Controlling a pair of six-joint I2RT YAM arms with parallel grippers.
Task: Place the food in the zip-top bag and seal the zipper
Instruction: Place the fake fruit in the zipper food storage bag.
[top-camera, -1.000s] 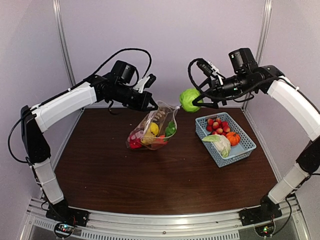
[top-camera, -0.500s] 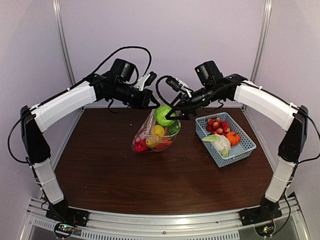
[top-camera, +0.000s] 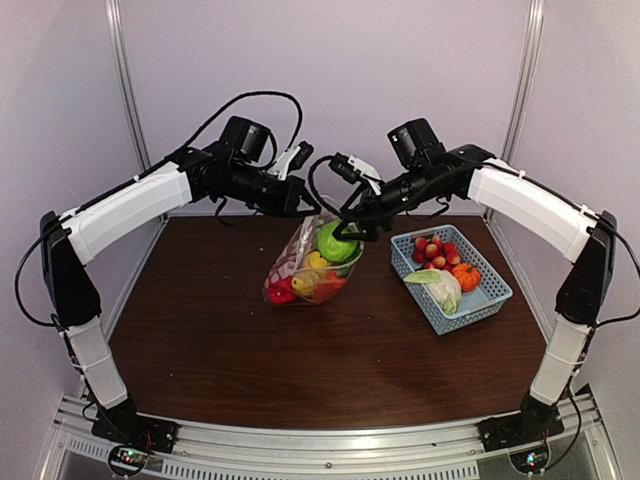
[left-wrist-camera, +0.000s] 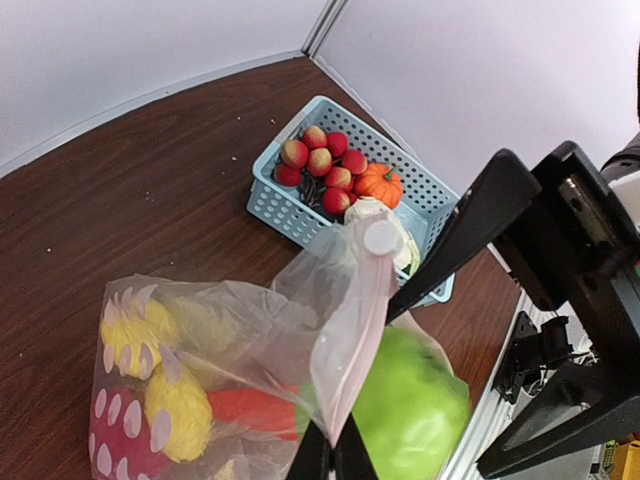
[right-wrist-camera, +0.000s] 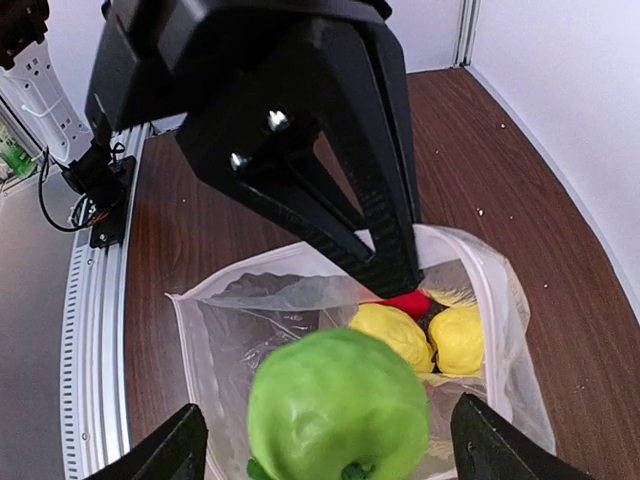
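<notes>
Right wrist view: left gripper (right-wrist-camera: 395, 275) pinches the zip-top bag (right-wrist-camera: 215, 330) open so right gripper (right-wrist-camera: 335, 445), spread wide, can drop the green fruit (right-wrist-camera: 340, 395) in.

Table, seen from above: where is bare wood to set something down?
Free: the wide near strip of table between the arm bases and the zip-top bag, and the wood left of the bag. Crowded: above the bag, where the left gripper and right gripper meet, and the right, where the blue basket sits.
</notes>
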